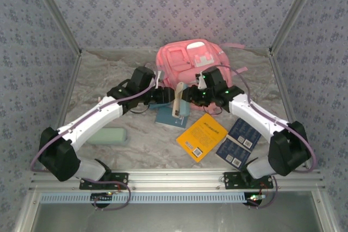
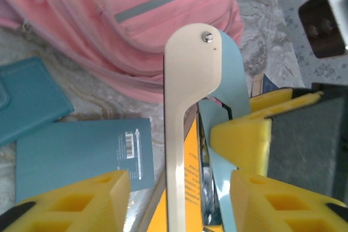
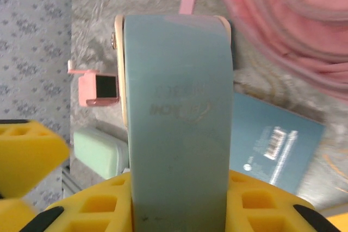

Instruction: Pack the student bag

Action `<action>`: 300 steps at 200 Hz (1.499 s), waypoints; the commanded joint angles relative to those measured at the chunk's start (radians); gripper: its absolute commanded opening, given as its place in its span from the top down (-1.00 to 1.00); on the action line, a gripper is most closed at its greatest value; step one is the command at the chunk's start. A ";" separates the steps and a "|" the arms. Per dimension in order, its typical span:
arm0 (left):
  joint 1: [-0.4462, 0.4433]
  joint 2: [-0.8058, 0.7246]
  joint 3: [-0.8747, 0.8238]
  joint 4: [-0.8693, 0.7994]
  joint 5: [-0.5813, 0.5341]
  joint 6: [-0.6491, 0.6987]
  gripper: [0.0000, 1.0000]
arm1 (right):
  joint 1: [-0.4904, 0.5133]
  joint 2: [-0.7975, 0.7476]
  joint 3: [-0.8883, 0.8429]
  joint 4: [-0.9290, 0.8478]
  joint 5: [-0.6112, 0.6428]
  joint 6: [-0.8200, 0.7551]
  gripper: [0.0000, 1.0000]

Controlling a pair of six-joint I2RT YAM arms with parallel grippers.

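Observation:
The student bag (image 1: 190,61), a soft pink backpack, lies at the back centre of the table; its pink fabric also shows in the left wrist view (image 2: 163,31) and the right wrist view (image 3: 293,20). Both grippers meet just in front of it around a light-blue and cream stapler (image 1: 178,101). My right gripper (image 1: 191,95) (image 3: 179,205) is shut on the stapler (image 3: 176,123), yellow pads on both of its edges. My left gripper (image 1: 165,96) (image 2: 176,183) is open, its fingers standing apart on either side of the stapler (image 2: 187,80).
A teal book (image 1: 167,117) (image 2: 81,150) lies under the grippers, with a teal wallet (image 2: 27,99) beside it. A yellow book (image 1: 202,136) and two dark blue booklets (image 1: 239,142) lie front right. A mint-green case (image 1: 109,136) lies front left.

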State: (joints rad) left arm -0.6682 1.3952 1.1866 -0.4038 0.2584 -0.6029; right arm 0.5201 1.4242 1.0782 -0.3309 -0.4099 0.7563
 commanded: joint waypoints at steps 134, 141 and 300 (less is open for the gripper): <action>0.078 1.037 1.216 -0.376 0.414 0.504 -0.16 | -0.440 -0.551 -0.019 -0.590 0.095 -0.266 0.63; 0.074 1.062 1.238 -0.375 0.417 0.500 -0.15 | -0.439 -0.550 -0.024 -0.596 0.098 -0.268 0.63; 0.040 1.104 1.213 -0.225 0.325 0.473 -0.06 | -0.447 -0.526 -0.098 -0.526 0.049 -0.250 0.61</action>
State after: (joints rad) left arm -0.6479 2.5679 2.4390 -0.7311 0.5968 -0.1143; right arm 0.0799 0.9035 0.9943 -0.8928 -0.3302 0.5148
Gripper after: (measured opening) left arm 0.518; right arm 0.316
